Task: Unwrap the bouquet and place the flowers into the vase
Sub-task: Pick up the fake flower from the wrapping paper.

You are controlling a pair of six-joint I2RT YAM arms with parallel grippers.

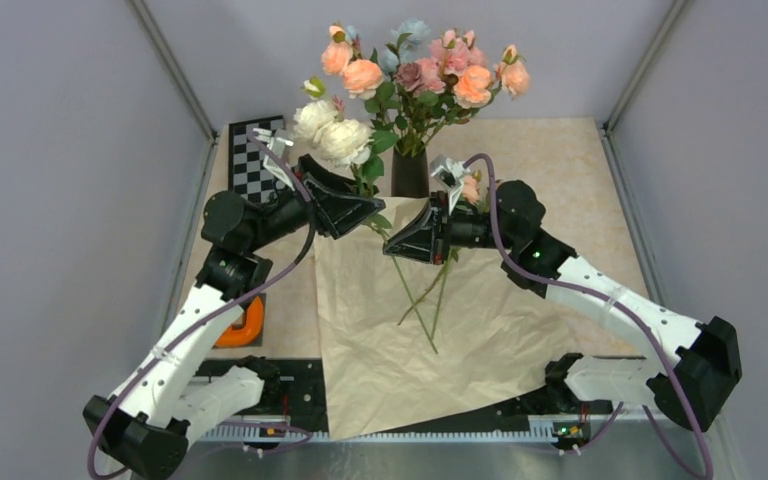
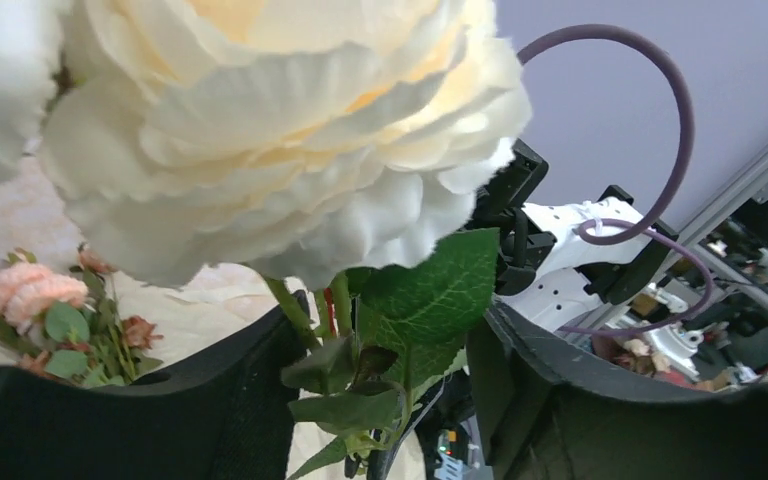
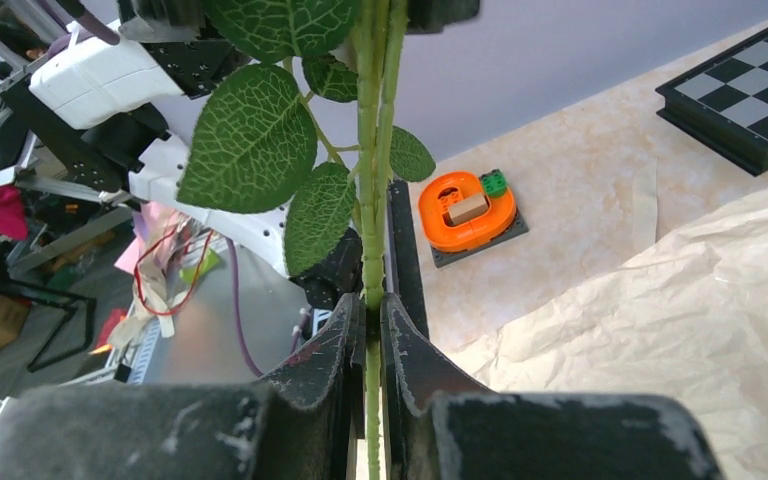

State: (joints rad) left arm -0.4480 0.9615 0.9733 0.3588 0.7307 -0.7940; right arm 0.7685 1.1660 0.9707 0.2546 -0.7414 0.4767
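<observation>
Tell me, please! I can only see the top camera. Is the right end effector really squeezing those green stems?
Observer: Yes. In the right wrist view the right end effector is shut on the green stems, pinching them tight.
Operator: And the left one, under the big white flower?
Observer: The left wrist view shows the left end effector open. The stems of the cream rose pass between its fingers, with a gap beside them.

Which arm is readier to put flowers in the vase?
Probably right: the right gripper is clamped on green stems near the slim black vase; the left gripper has its jaws apart around the stem under the cream rose.
</observation>
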